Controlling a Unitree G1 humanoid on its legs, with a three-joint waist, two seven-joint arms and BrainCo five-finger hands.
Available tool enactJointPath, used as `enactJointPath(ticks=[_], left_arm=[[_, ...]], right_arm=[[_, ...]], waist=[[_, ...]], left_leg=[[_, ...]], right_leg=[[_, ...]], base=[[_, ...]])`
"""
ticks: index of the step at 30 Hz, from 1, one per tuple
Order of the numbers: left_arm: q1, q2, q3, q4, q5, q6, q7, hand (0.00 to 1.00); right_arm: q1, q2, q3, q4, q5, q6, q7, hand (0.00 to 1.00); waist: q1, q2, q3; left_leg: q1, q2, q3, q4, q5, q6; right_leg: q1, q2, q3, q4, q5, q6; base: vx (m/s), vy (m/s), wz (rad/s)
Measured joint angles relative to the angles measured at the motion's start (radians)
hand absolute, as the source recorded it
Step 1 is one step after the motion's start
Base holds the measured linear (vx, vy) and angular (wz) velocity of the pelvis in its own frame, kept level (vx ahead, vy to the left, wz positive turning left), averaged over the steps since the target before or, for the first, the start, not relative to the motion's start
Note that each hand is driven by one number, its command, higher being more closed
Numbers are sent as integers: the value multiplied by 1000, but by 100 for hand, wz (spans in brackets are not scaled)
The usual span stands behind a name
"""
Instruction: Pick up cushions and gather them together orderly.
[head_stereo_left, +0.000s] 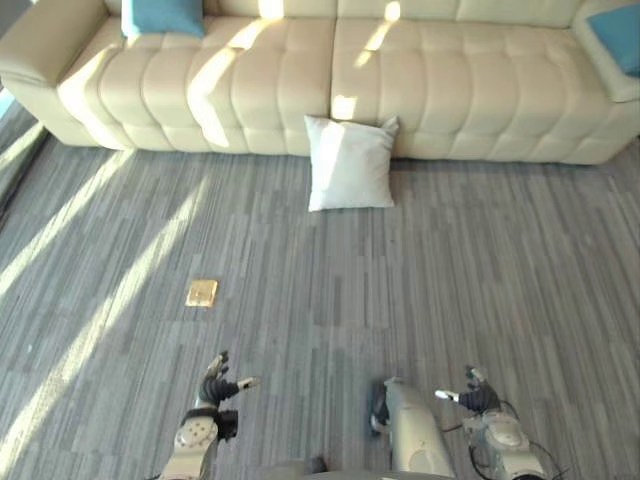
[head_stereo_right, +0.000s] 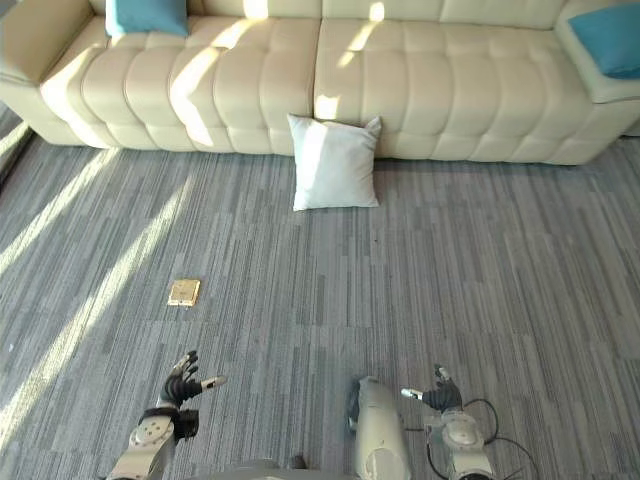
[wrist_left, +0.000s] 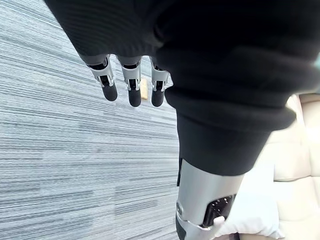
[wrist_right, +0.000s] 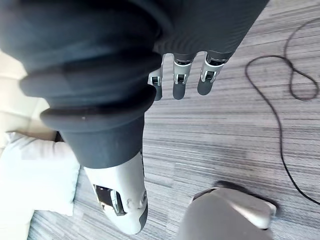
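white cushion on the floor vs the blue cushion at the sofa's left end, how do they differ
Colour: the white cushion is white, the blue cushion teal-blue. Place: the white cushion stands on the carpet, propped against the sofa front; the blue cushion sits up on the seat. The white cushion shows whole; the blue cushion is cut off by the picture's edge. Both look soft.

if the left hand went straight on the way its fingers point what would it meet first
Probably the small tan floor plate, or the carpet by it: the left hand points its straight fingers toward it. Height is unclear; the sofa lies further on.
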Motion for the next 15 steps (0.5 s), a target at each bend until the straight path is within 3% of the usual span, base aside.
enactJointPath(ticks=[1, 2, 3, 4, 5, 6, 7, 9, 11, 12, 13, 14, 15], left_arm=[[-3, -3, -1, 0, 0, 0, -1, 0], [-5, -14, -2, 5, 0, 0, -3, 0], [0, -30, 2, 11, -1, 0, -7, 0], [8, -37, 3, 11, -1, -2, -8, 0], [16, -40, 4, 12, -1, -2, -10, 0], [16, -41, 3, 7, -1, -2, -11, 0], [19, -43, 3, -2, -1, -2, -11, 0], [27, -50, 3, -34, -1, -5, -12, 0], [29, -60, 3, -32, 0, -3, -12, 0], [41, -63, 3, -32, 0, -2, -12, 0], [63, -67, 2, -29, -1, -3, -11, 0], [77, -69, 2, -26, -1, -3, -10, 0], [88, -64, 3, 7, -1, -1, -9, 0]], right_arm=[[-7, 1, 0, -5, -1, -1, 0, 0], [-20, -2, 2, -10, -1, -1, 1, 0], [-23, -7, 7, -11, -1, -2, 0, 0], [-23, -7, 17, -12, 0, -2, 0, 0], [-19, 4, 24, -17, 4, -2, -3, 0], [-13, 24, 22, -41, 16, -3, -3, 0], [-11, 32, 22, -54, 27, -4, -3, 0], [-12, 39, 23, -90, 41, -13, -3, 0], [-24, 35, 18, -84, 41, -17, -3, 0], [-24, 35, 16, -74, 41, -20, -3, 0], [-19, 31, 17, -69, 39, -21, -3, 0], [-11, 27, 17, -67, 38, -21, -3, 0], [1, 36, 21, -53, 36, -21, -4, 0]], waist=[[-1, -1, -1], [-1, -1, 4], [3, 5, 17], [12, 12, 23], [30, 5, 33], [56, -16, 42], [60, -29, 41], [77, -46, 42], [106, -44, 44], [116, -47, 42], [122, -29, 35], [121, -16, 25], [135, -25, 7]], left_leg=[[-32, 0, 2, 67, 23, -39], [-108, 19, 20, 253, 110, -73], [-194, 52, 34, 502, 297, -78], [-237, 83, 36, 631, 312, -84], [-312, 131, 68, 846, 255, -27], [-388, 145, 97, 946, 206, 10], [-433, 152, 124, 959, 192, 25], [-592, 166, 193, 882, 154, 56], [-676, 125, 182, 629, 151, 60], [-678, 73, 134, 375, 179, 25], [-665, 46, 83, 138, 231, -31], [-668, 50, 60, 82, 257, -27], [-669, 39, 46, 150, 360, 39]], right_leg=[[7, 2, -5, 14, -35, 1], [50, 15, -11, 5, -79, 0], [151, 33, -2, -53, -107, -3], [212, 53, -1, -93, -108, -4], [330, 86, 18, -160, -114, -14], [431, 89, 32, -215, -121, -20], [476, 88, 42, -247, -123, -19], [595, 86, 71, -355, -140, -1], [657, 75, 109, -400, -155, 22], [694, 58, 136, -417, -181, 45], [730, 58, 168, -425, -223, 67], [746, 66, 186, -421, -251, 76], [759, 43, 225, -375, -307, 95]], base=[[721, -226, 9], [725, -275, 3], [749, -263, -6], [863, -240, -27], [808, -161, -42], [651, -128, -43], [607, -88, -31], [579, -50, -37], [500, 48, -68], [694, 181, -84], [707, 228, -85], [735, 307, -91], [629, 299, -75]])
